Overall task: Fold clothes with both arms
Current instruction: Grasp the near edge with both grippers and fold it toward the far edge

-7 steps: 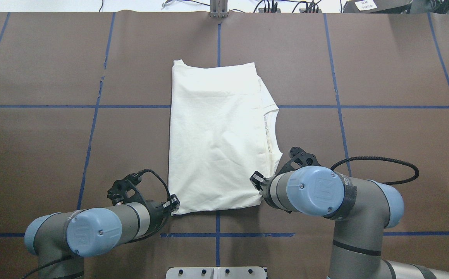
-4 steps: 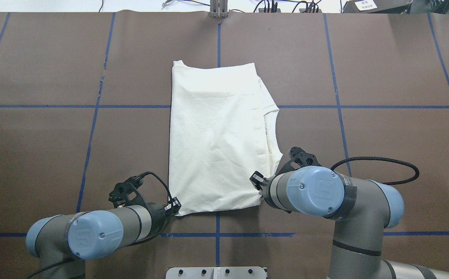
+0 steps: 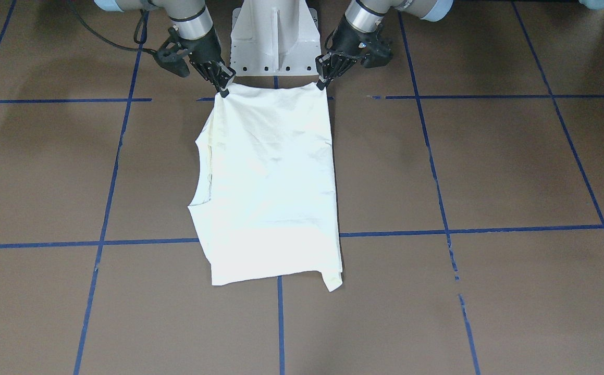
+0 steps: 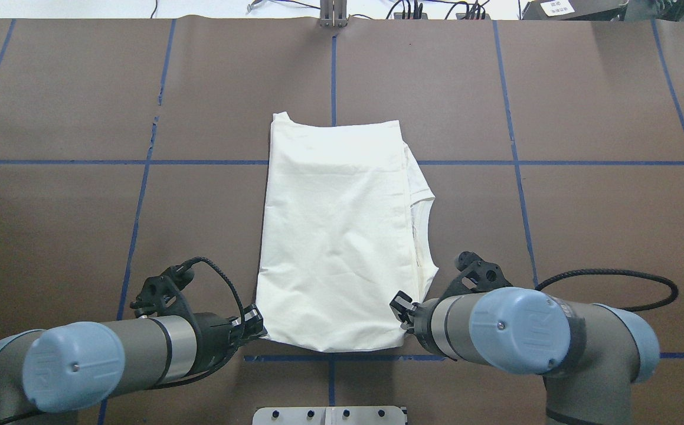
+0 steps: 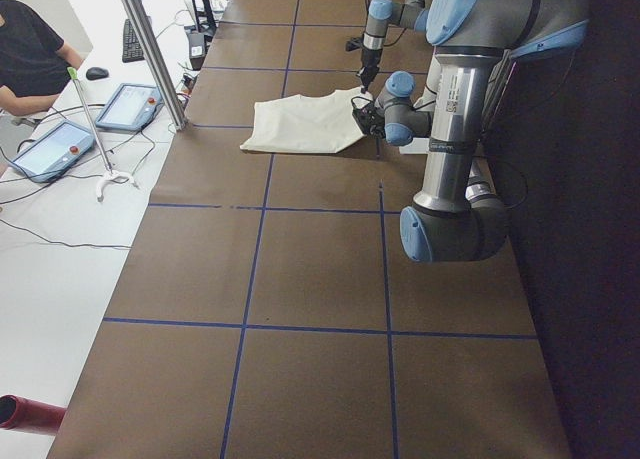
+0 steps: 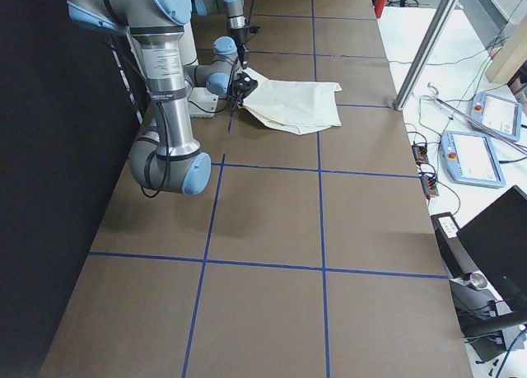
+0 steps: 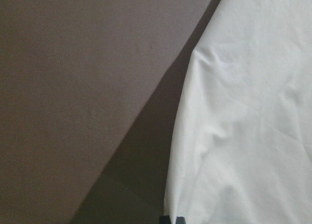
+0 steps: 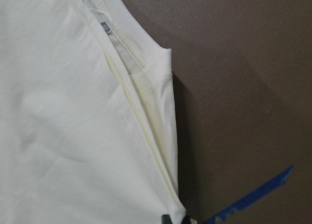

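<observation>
The clothes are one cream-white T-shirt [image 4: 342, 236], folded into a tall rectangle at the table's middle, plain side up, with the neckline showing along its right edge. My left gripper [image 4: 254, 324] is shut on the shirt's near left corner. My right gripper [image 4: 403, 308] is shut on the near right corner. In the front-facing view the shirt [image 3: 270, 187] hangs from both pinched corners, the left gripper [image 3: 322, 80] on that view's right and the right gripper [image 3: 223, 87] on its left. The wrist views show only the cloth [image 7: 243, 136] [image 8: 73, 112] and the table.
Blue tape lines [image 4: 330, 357] grid the brown table cover, one just under the shirt's near edge. The white pedestal base [image 3: 273, 31] stands between the arms. Beyond the far edge are touch panels [image 5: 130, 104], a metal pole [image 5: 150, 49] and a seated person [image 5: 30, 49].
Both arms have drawn back toward the base with the near corners in their grip. The whole shirt has slid toward the robot and its near edge now lies close to the tape line.
</observation>
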Controlling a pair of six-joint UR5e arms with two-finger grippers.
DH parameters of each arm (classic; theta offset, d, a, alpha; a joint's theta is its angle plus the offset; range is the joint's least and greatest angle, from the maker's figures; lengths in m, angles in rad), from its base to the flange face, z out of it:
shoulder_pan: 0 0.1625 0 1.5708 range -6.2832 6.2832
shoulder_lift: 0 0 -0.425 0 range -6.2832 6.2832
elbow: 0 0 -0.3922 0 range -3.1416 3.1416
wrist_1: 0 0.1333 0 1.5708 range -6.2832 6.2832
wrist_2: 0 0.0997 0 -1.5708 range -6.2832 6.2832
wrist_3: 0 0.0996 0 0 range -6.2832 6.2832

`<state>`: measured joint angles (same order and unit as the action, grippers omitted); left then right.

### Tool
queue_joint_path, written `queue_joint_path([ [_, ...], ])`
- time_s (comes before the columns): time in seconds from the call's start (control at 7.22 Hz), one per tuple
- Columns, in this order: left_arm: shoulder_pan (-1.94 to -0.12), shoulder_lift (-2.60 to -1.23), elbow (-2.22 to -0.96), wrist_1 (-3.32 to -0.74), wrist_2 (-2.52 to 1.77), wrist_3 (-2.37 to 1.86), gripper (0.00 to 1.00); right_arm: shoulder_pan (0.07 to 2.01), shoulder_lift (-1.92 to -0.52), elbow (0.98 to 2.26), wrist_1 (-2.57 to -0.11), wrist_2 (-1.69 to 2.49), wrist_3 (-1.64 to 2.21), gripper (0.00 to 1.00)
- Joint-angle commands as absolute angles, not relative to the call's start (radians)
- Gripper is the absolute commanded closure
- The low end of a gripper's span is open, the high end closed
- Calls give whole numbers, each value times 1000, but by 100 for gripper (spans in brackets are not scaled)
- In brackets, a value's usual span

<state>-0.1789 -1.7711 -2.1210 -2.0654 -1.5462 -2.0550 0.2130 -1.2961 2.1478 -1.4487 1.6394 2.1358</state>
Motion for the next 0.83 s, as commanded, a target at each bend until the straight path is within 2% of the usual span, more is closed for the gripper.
queue_joint_path([
  [0.0, -175, -1758, -2248, -2063, -1584, -2111, 100, 204, -1328, 2276, -1460, 1641, 2213, 100],
  [0.14, -231, -1793, -2188, -2042, -1580, -2093, 100, 250, -1313, 2264, -1466, 1654, 2210, 100],
  [0.42, -407, -2076, -1934, -1909, -1588, -1911, 100, 459, -1212, 2069, -1457, 1791, 2151, 100],
  [0.69, -497, -2120, -1846, -1908, -1588, -1820, 100, 563, -1145, 1917, -1453, 1845, 2056, 100],
])
